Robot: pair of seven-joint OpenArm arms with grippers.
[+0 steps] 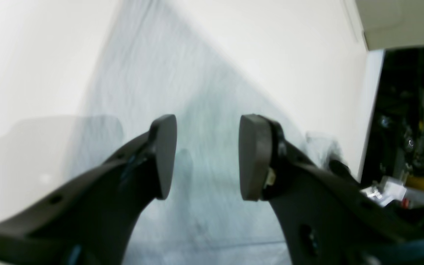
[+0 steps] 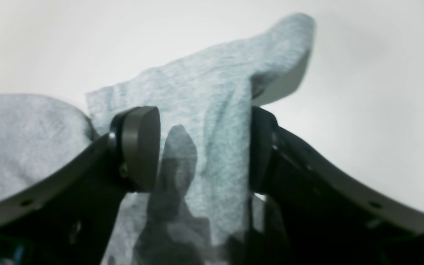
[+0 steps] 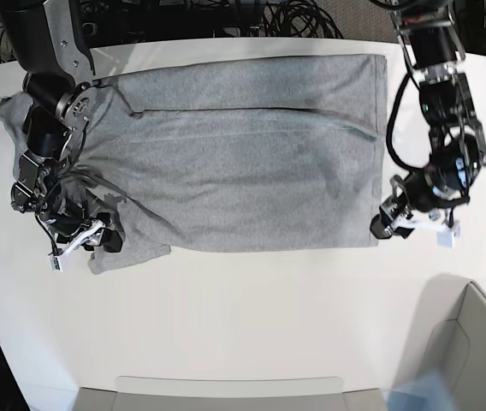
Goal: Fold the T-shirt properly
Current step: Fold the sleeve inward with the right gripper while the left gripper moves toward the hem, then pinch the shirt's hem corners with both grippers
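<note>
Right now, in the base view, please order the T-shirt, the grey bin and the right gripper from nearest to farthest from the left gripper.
1. T-shirt: its edge lies right beside the left gripper.
2. Grey bin: at the lower corner, same side.
3. Right gripper: across the whole shirt, at its far end.

Both arms reached down, one at each side. The left claw (image 1: 208,158) stood with jaws spread apart; the right claw (image 2: 204,147) gaped wide too.

Bare table (image 3: 251,317) below T-shirt (image 3: 243,163) free; grey bin (image 3: 474,342) blocks near-right corner
</note>
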